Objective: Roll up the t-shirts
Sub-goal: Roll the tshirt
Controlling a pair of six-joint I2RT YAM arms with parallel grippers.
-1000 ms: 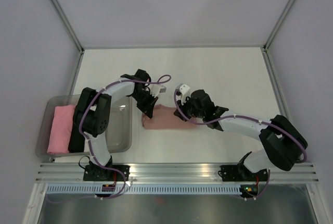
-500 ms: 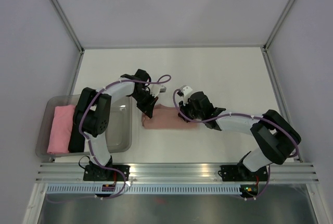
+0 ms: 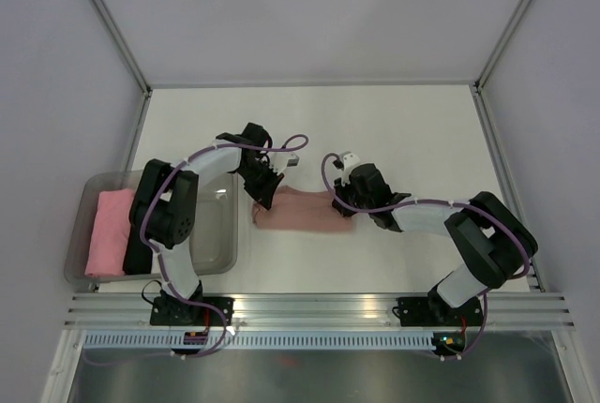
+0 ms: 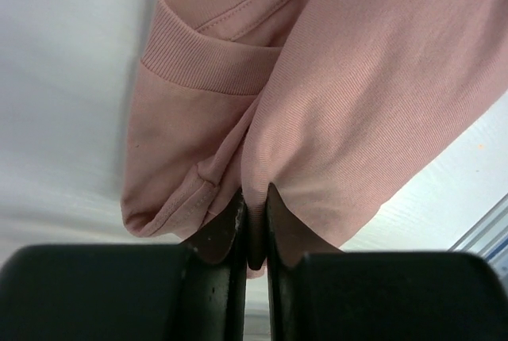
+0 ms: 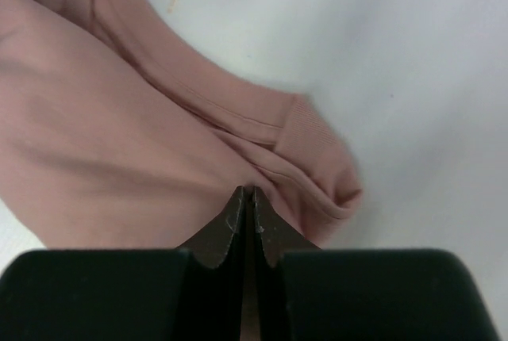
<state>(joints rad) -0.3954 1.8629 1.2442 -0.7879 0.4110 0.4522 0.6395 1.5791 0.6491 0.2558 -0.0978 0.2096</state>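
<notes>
A dusty-rose t-shirt (image 3: 300,211) lies folded into a long strip on the white table between my two arms. My left gripper (image 3: 262,199) is shut on its left end; the left wrist view shows a fold of the shirt (image 4: 333,87) pinched between the jaws. My right gripper (image 3: 342,204) is shut on its right end; the right wrist view shows the shirt (image 5: 119,159) and its ribbed hem pinched at the fingertips (image 5: 236,214). A second shirt, a rolled pink bundle (image 3: 109,231), lies in the bin at the left.
A clear plastic bin (image 3: 217,246) stands at the left, close to the left arm. Grey walls with metal posts enclose the table. A metal rail (image 3: 319,307) runs along the near edge.
My right gripper has moved to the right along the shirt, and the strip between the grippers is longer and flatter. The left gripper has hardly moved.
</notes>
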